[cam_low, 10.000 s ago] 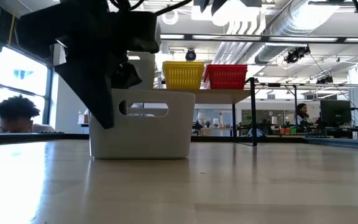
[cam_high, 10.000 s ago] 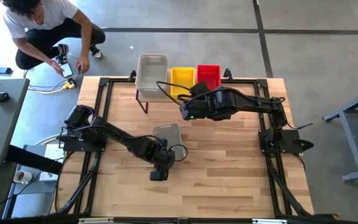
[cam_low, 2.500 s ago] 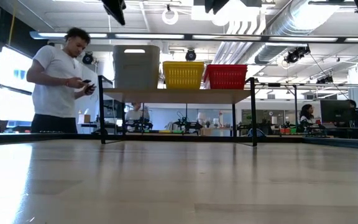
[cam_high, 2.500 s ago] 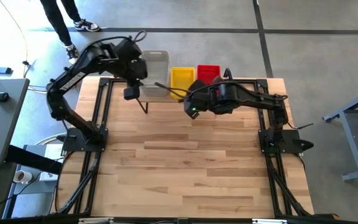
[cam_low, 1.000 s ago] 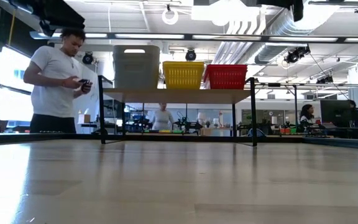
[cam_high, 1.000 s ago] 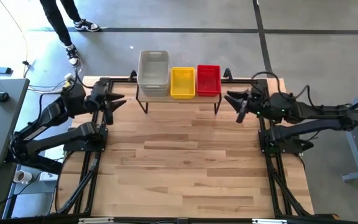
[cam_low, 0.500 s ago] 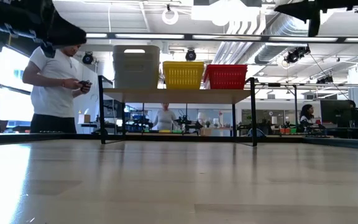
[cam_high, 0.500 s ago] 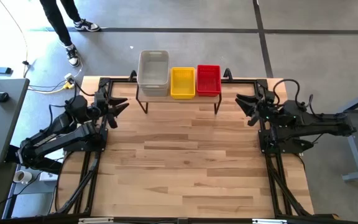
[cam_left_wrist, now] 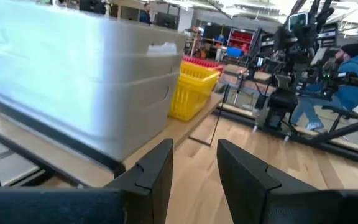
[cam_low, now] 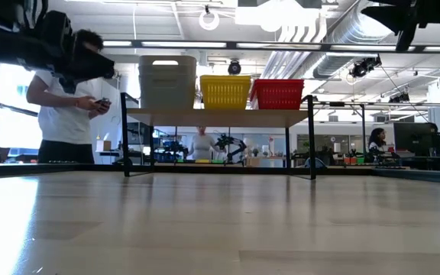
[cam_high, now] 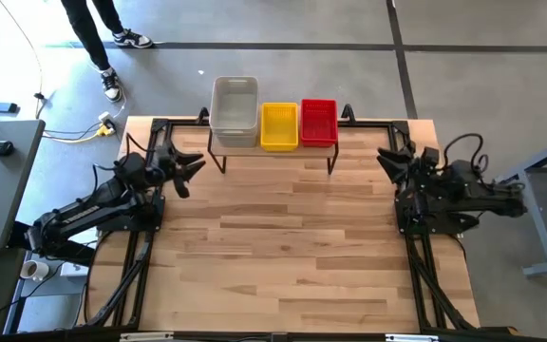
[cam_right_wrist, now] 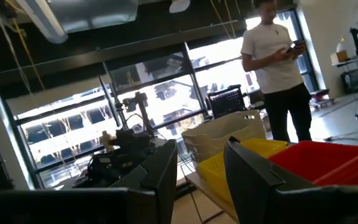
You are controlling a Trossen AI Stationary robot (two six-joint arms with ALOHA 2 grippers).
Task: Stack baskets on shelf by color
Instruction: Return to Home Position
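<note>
Two grippers, both empty and partly open, flank a shelf loaded with three colours of basket.

Left gripper (cam_high: pixel 190 174): fingers apart with a clear gap and nothing between them, raised above the table (cam_high: pixel 283 247) at about 10 o'clock, tips pointing toward the shelf. Right gripper (cam_high: pixel 386 163): likewise parted and empty, at about 2 o'clock, close to the table's edge. Shelf (cam_low: pixel 220 117): wooden plank on thin black legs, at 12 o'clock on the table, between the two grippers and apart from both. On it, side by side: grey baskets (cam_high: pixel 234 112), nested in a stack, at the 9 o'clock end; yellow baskets (cam_high: pixel 278 126) in the middle; red baskets (cam_high: pixel 318 122) at the 3 o'clock end. The grey stack stands tallest. Person (cam_low: pixel 66 99): standing on the floor beyond the table's 11 o'clock corner, holding a phone.
</note>
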